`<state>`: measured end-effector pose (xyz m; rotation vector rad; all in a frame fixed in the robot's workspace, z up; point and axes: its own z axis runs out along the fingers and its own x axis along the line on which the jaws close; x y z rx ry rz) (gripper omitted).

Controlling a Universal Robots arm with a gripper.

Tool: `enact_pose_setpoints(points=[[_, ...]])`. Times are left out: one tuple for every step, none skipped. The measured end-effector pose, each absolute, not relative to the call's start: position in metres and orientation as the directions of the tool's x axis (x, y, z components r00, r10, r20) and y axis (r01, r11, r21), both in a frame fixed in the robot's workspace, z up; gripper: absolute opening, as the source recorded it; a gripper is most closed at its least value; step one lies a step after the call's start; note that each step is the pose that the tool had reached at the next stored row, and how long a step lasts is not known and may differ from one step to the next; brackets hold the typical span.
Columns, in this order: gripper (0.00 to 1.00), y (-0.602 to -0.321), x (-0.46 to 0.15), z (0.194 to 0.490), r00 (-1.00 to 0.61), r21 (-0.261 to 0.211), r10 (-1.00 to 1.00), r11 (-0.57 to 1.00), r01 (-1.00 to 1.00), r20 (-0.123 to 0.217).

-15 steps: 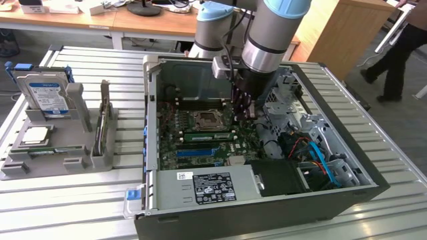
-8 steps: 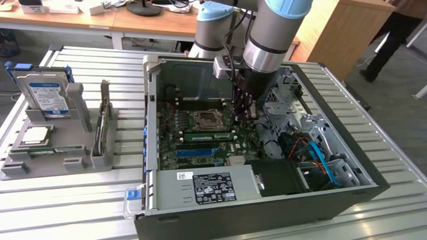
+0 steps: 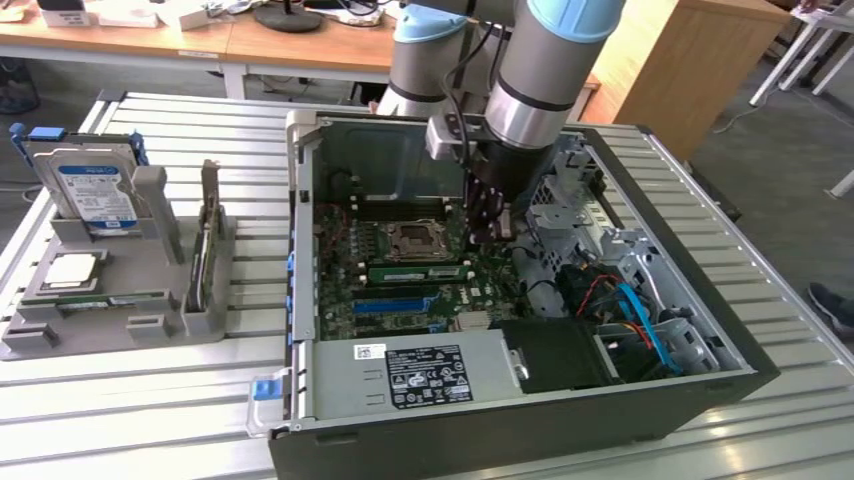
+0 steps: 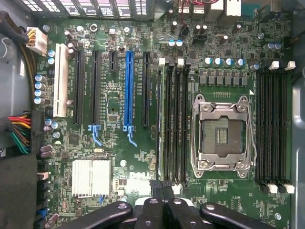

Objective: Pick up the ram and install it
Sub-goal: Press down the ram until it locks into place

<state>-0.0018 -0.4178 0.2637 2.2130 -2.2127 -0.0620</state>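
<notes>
One ram (image 3: 411, 272) (seated), one gripper (image 4: 162, 188), one hard drive (image 3: 91, 192)

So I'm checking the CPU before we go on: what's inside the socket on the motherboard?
The CPU socket sits empty: bare contact field inside its metal frame, no processor or cooler. The ram lies seated in a slot beside it.

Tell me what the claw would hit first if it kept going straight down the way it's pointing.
Probably the memory slots beside the CPU socket. The shut claw points down at the motherboard over the near end of that slot bank. A green stick appears to sit in one slot, but depth is unclear.
</notes>
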Motion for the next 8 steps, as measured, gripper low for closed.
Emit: enact_pose_setpoints(points=[[0.11,-0.4178,-0.0017,0.2631,0.0,0.036,-1.0,-0.001,-0.999,-0.02],[0.11,-0.4178,-0.0017,0.2624,0.0,0.036,-1.0,-0.001,-0.999,-0.02],[0.11,-0.4178,-0.0017,0.2617,0.0,0.036,-1.0,-0.001,-0.999,-0.02],[0.11,-0.4178,-0.0017,0.261,0.0,0.036,-1.0,-0.001,-0.999,-0.02],[0.11,-0.4178,-0.0017,0.2603,0.0,0.036,-1.0,-0.001,-0.999,-0.02],[0.11,-0.4178,-0.0017,0.2596,0.0,0.036,-1.0,-0.001,-0.999,-0.02],[0.11,-0.4178,-0.0017,0.2589,0.0,0.036,-1.0,-0.001,-0.999,-0.02],[0.11,-0.4178,-0.0017,0.2582,0.0,0.036,-1.0,-0.001,-0.999,-0.02]])
